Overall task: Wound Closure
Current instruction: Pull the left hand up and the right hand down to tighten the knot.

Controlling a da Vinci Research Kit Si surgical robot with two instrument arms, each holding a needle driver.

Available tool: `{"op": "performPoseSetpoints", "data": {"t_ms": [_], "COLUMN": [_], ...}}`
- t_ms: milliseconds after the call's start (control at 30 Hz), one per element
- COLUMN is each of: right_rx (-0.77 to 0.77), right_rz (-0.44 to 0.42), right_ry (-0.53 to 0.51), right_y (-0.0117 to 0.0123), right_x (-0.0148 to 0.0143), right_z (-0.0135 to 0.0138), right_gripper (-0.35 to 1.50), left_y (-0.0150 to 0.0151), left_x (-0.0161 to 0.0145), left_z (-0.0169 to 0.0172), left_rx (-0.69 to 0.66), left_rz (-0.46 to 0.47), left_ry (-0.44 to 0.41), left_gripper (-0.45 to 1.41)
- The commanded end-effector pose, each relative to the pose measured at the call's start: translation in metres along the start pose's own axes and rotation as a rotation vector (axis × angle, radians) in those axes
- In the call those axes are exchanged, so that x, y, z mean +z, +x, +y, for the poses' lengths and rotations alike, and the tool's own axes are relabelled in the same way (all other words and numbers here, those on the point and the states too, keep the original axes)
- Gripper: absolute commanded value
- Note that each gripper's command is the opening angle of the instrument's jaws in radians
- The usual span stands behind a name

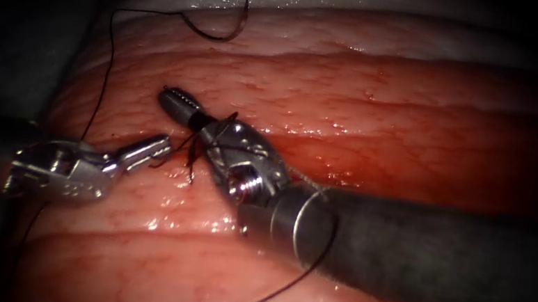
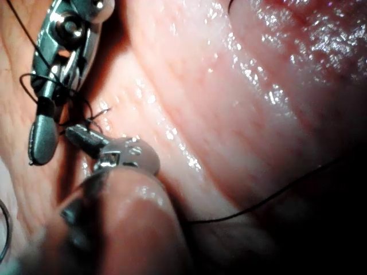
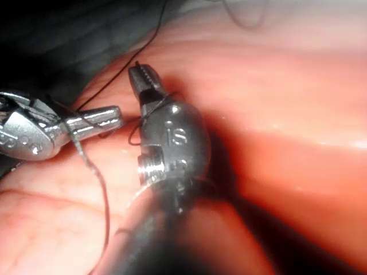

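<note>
I have the tissue (image 1: 387,111) lying broad under both tools, wet and ridged, with red fluid (image 1: 324,159) pooled along the cut (image 1: 388,154) that runs out toward its right edge; my right arm's tool (image 1: 177,102) reaches in from the tissue's right side, its dark shaft lying low over the surface, its jaws pressed together and pointing toward the upper left corner of the tissue; loops of thread (image 1: 204,136) are wound round its neck just behind the jaws, and I cannot tell whether any strand is pinched between the jaws themselves; in the right wrist view the same tool (image 3: 144,80) shows a loop hanging round its neck; my left arm's tool (image 1: 155,147) comes in from the tissue's left edge, jaws clenched, its tip just beside the tangle of thread at the near end of the cut; it appears to be gripping a short strand there, though the contact is too small for me to be sure; in the left wrist view its tip (image 2: 77,136) sits just to the right of the right tool's jaws; the needle (image 1: 227,26) lies free on the tissue near its upper left edge, held by neither tool, not in the tissue, with thread trailing from it down the left side.
</note>
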Motion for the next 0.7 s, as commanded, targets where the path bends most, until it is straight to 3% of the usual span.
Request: {"op": "performPoseSetpoints", "data": {"t_ms": [33,333,700], "right_rx": [-0.002,-0.029,-0.057], "right_rz": [0.015,0.043,0.021], "right_ry": [0.009,0.043,0.065], "right_y": [-0.0005,-0.001,-0.0031], "right_x": [-0.0001,-0.0022,-0.0042], "right_z": [0.0,-0.0001,-0.0007], "right_gripper": [-0.35,-0.35,-0.35], "left_y": [-0.0005,-0.0048,-0.0118], "left_x": [0.0005,0.0018,0.0087], "left_z": [0.0001,-0.0042,-0.0098], "left_rx": [-0.004,-0.038,-0.096], "left_rz": [-0.002,-0.037,-0.073], "left_ry": [-0.003,-0.032,-0.063], "left_gripper": [-0.45,-0.45,-0.45]}}
